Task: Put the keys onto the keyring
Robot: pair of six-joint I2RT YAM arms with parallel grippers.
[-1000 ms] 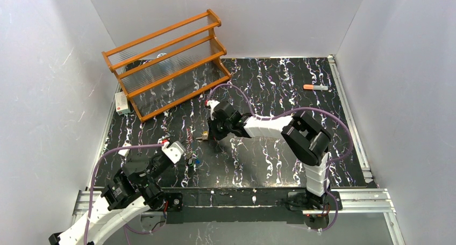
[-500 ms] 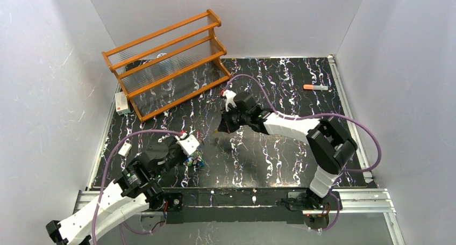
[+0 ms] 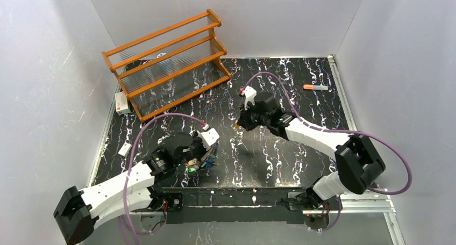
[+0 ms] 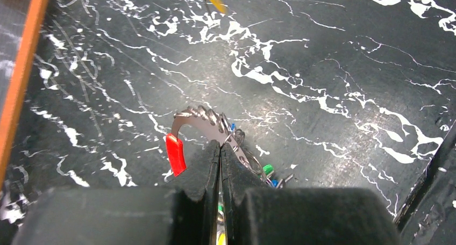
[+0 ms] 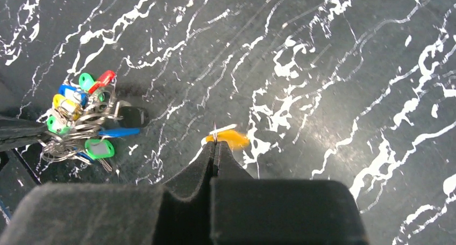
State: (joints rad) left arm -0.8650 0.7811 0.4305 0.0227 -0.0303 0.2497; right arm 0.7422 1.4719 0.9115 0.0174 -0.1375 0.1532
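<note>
Pinching shut on the keyring [image 4: 200, 123], the left gripper [image 4: 220, 148] holds the wire just beside its red arc, near the front left of the black marbled table [image 3: 271, 161]; green, blue and yellow tagged keys [image 5: 80, 116] bunch on the ring. The right gripper [image 5: 215, 143] is clamped on a single orange-headed key [image 5: 230, 139], apart from the ring, toward the middle of the table. A wooden rack [image 3: 166, 62] stands at the back left, and a marker [image 3: 315, 87] lies far right.
</note>
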